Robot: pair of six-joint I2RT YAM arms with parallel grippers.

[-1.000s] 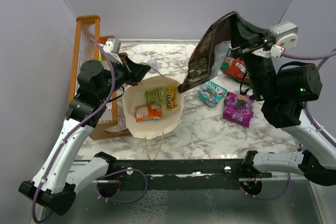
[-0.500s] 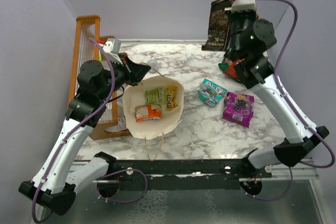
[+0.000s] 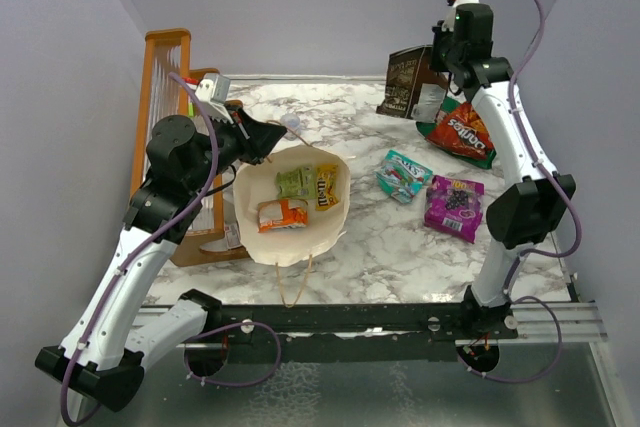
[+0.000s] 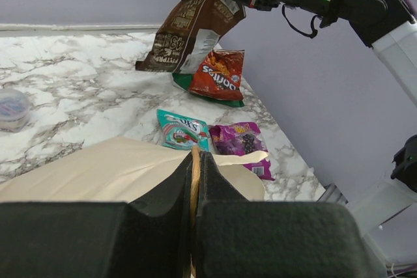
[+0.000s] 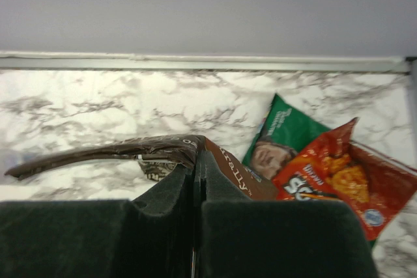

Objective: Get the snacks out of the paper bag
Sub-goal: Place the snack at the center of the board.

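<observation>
The cream paper bag (image 3: 300, 244) stands open at the left of the table. My left gripper (image 3: 272, 137) is shut on its tan handle at the far rim (image 4: 195, 155). Inside lie a green packet (image 3: 293, 182), a yellow-brown candy pack (image 3: 326, 187) and an orange packet (image 3: 282, 214). My right gripper (image 3: 437, 57) is shut on the top edge of a brown chip bag (image 3: 403, 87), which hangs above the far right of the table. On the marble lie an orange-red chip bag (image 3: 465, 132) over a green one (image 5: 287, 131), a teal-pink packet (image 3: 403, 176) and a purple pouch (image 3: 454, 206).
An orange-framed wooden rack (image 3: 165, 97) stands against the left wall beside the paper bag. A small clear cup (image 4: 12, 109) sits behind the bag. The back wall rises just beyond the hanging brown bag.
The right arm has swung the brown chip bag from over the paper bag to the far right corner, above the orange-red chips. The left arm has stayed still.
</observation>
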